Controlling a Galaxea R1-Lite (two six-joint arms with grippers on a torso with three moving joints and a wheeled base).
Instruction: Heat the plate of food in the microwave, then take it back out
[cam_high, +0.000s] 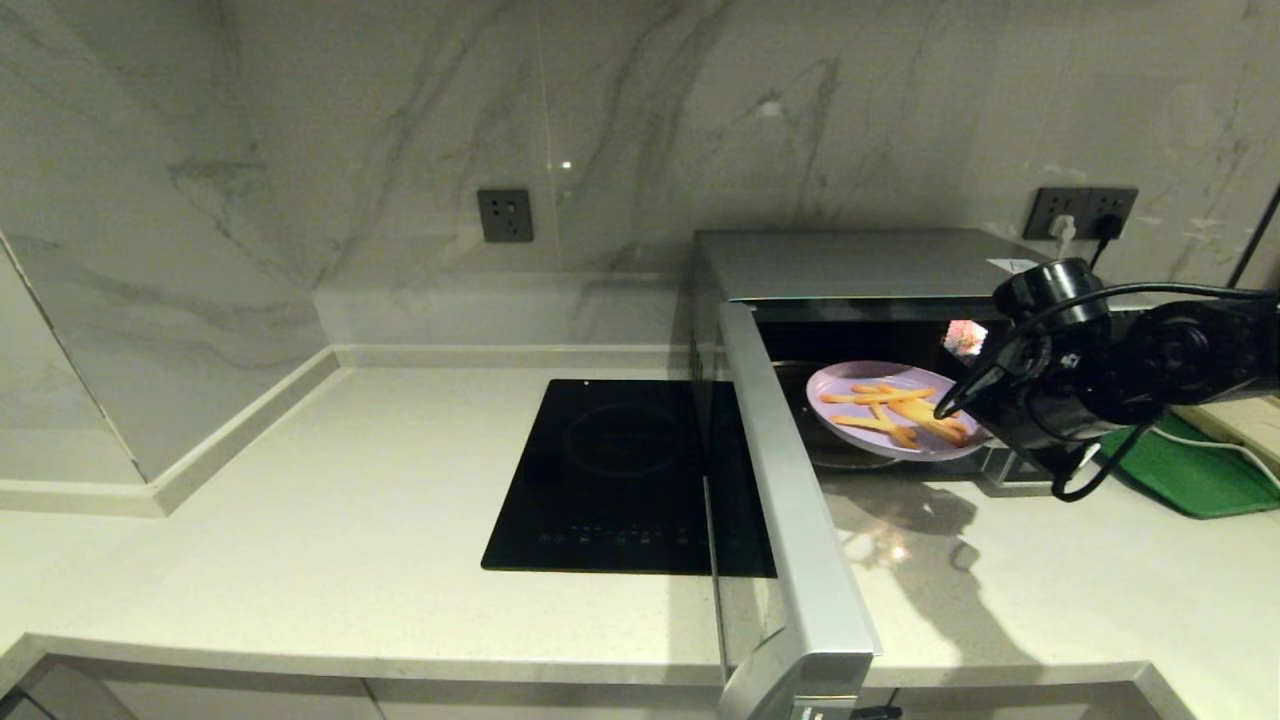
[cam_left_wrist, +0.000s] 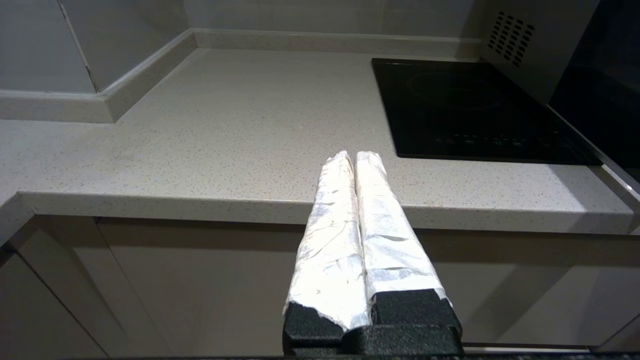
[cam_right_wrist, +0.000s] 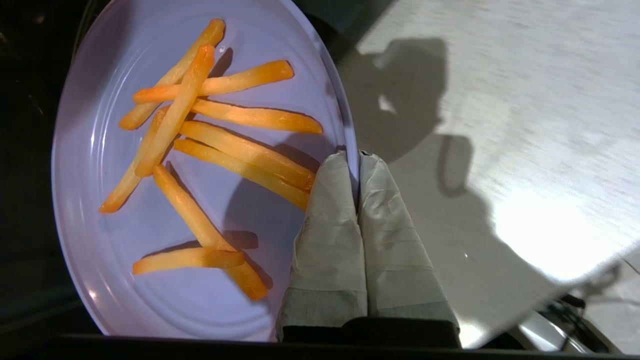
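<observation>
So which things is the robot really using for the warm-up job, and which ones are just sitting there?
Part of the job:
- plate of food, pinched at its rim by the right gripper
- microwave, its door swung open

Just lying about:
- black cooktop
- green tray
- wall sockets
- left gripper, shut and parked at the counter edge

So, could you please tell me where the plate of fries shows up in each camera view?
Head view: the plate of fries sits right of centre, at the open microwave's mouth, held at its rim by the right end effector.
Left wrist view: not in it.
Right wrist view: plate fills the left half.
Shared landmark: pale speckled countertop.
</observation>
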